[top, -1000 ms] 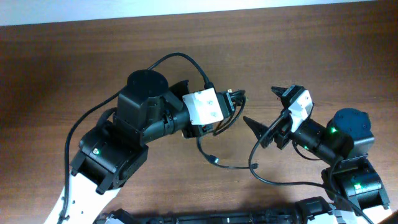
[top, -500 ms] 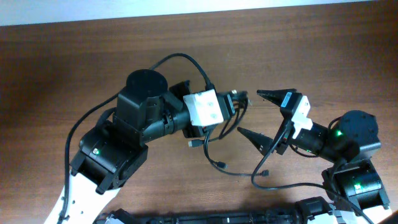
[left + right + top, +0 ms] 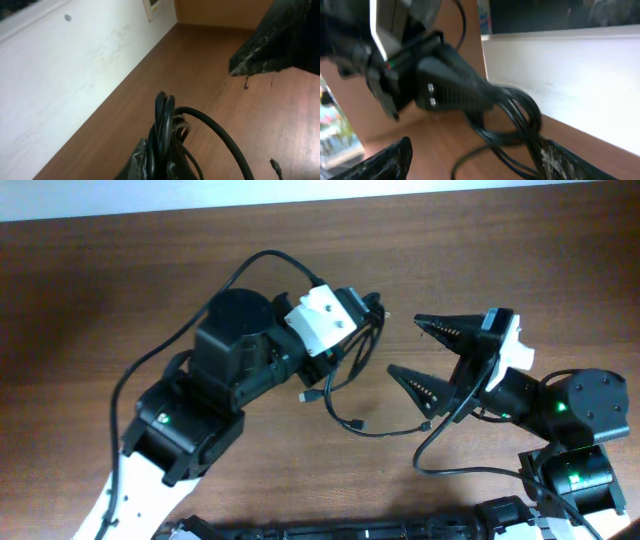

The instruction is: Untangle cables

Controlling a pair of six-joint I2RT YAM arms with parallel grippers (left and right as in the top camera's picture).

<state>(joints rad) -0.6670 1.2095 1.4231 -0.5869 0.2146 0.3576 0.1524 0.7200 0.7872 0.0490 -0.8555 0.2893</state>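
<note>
While left gripper (image 3: 373, 313) clamps the cables (image 3: 162, 125) at 12 o'clock of centre, ends trailing to 6 — right gripper (image 3: 403, 345) gapes empty at its 3 o'clock — bundle looks knotted, untangling barely begun

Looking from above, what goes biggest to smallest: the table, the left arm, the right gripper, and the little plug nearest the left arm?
1. Table, filling the view.
2. Left arm.
3. Right gripper.
4. Little plug.
The arm and gripper sit nearer the camera, so may look oversized.
</note>
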